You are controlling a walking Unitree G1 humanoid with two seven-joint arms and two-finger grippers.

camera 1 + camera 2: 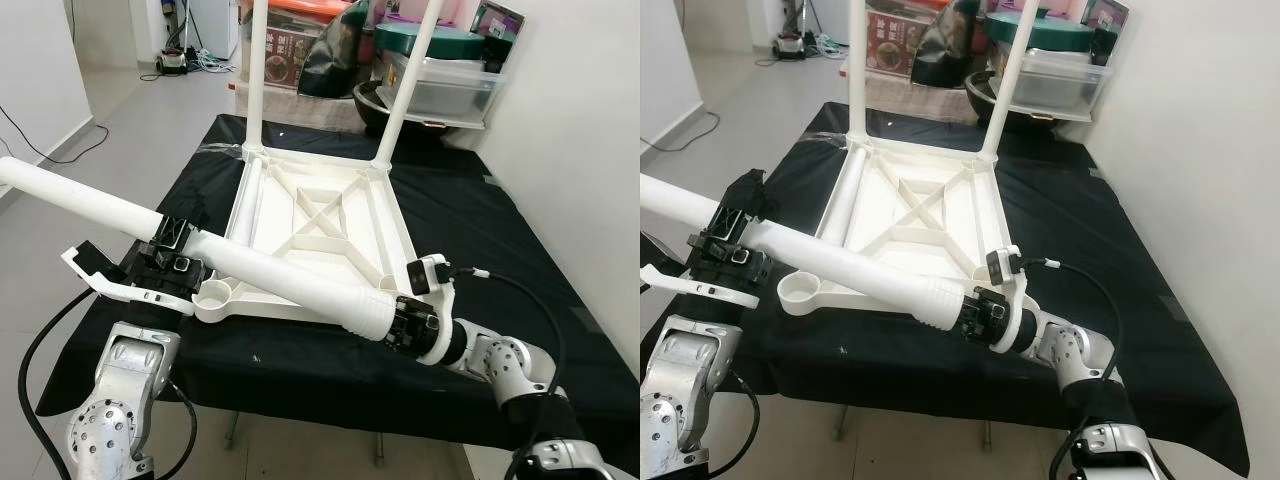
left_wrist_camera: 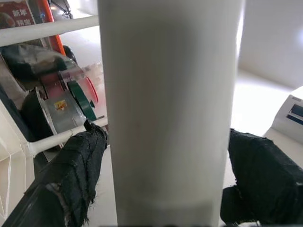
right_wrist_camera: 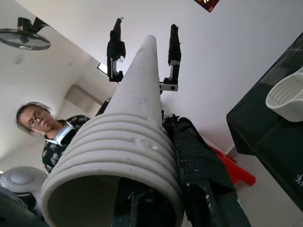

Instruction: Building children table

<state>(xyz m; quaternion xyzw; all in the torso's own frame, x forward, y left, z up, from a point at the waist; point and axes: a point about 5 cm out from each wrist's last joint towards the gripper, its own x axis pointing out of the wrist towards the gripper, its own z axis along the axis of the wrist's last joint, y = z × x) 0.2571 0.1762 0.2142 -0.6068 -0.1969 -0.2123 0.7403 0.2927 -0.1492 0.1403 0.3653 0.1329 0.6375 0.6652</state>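
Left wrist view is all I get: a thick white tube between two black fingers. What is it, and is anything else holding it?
Observer: It is a long white plastic table leg; the right gripper clamps its ribbed end, the left gripper is open around its middle.
Operator: Where does it go?
Observer: An upturned white plastic tabletop lies on the black cloth; its near left round socket is empty.
Operator: Other legs?
Observer: Two white legs already stand in the far corners.

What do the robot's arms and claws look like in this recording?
Both arms are silver metal with rounded, screw-dotted joints and black cables looping alongside. The left claw and right claw have long black fingers with worn, frayed black padding, plus white plastic housings at the wrists.
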